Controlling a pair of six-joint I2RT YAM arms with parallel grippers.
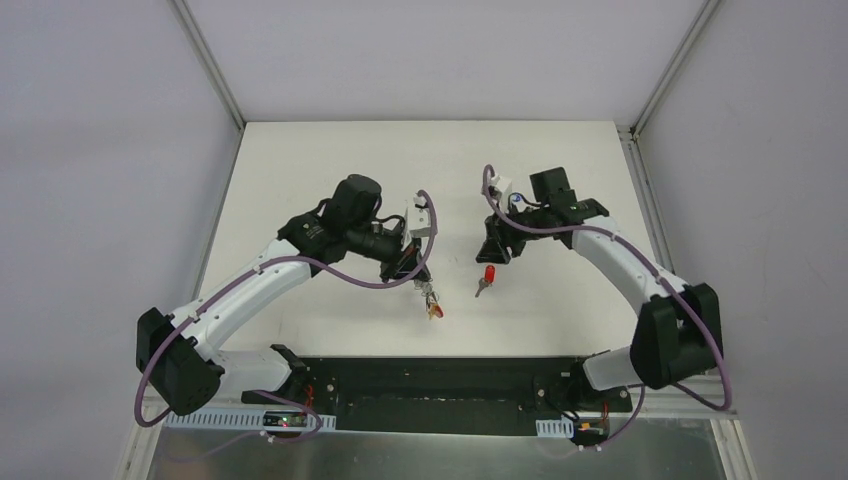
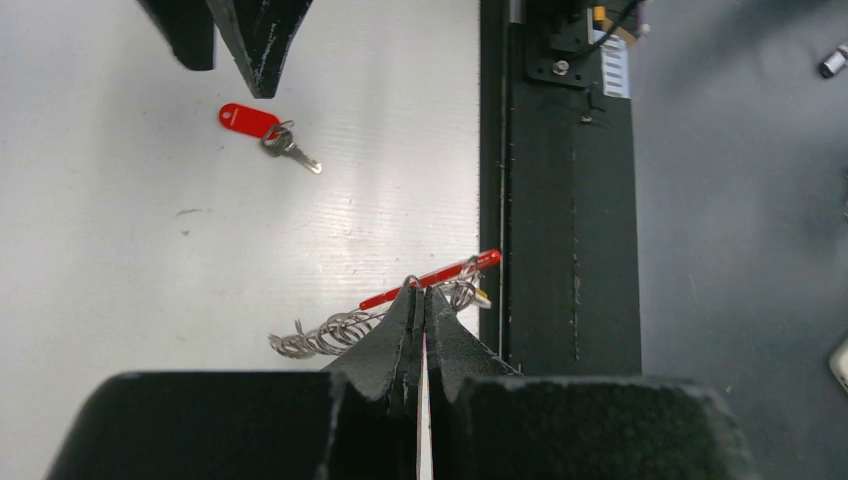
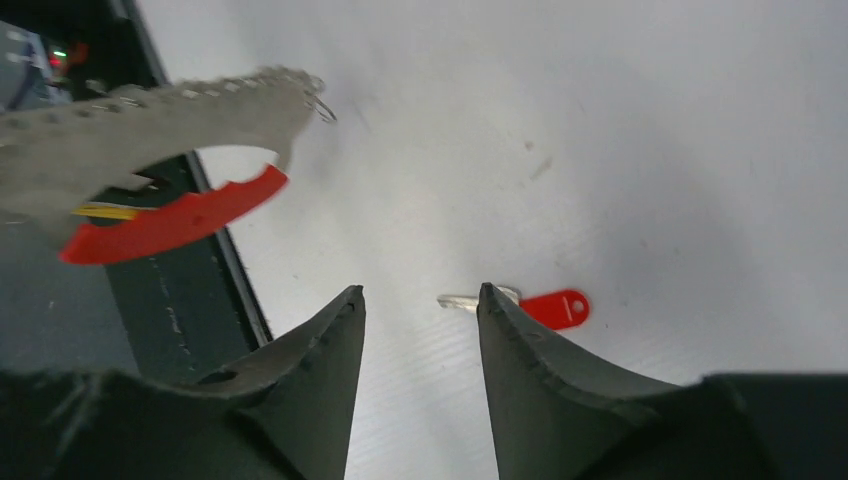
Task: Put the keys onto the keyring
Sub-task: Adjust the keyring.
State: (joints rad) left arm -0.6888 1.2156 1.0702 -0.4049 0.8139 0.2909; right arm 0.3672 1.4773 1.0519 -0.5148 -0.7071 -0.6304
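Observation:
My left gripper (image 2: pixel 421 290) is shut on the keyring and holds it well above the table. The keyring is seen edge-on, its red half (image 2: pixel 440 277) to the right and its grey half with metal clips (image 2: pixel 320 334) to the left. From above it hangs below the left gripper (image 1: pixel 422 283) as a small red and orange bundle (image 1: pixel 432 306). A silver key with a red tag (image 1: pixel 487 279) lies flat on the table. My right gripper (image 3: pixel 420 294) is open and empty above that key (image 3: pixel 555 308), whose blade sits by the right fingertip (image 3: pixel 488 294).
A black base strip (image 1: pixel 430 385) runs along the table's near edge. A yellow sliver (image 3: pixel 100 212) shows between the loop's halves in the right wrist view. White walls enclose the table on three sides.

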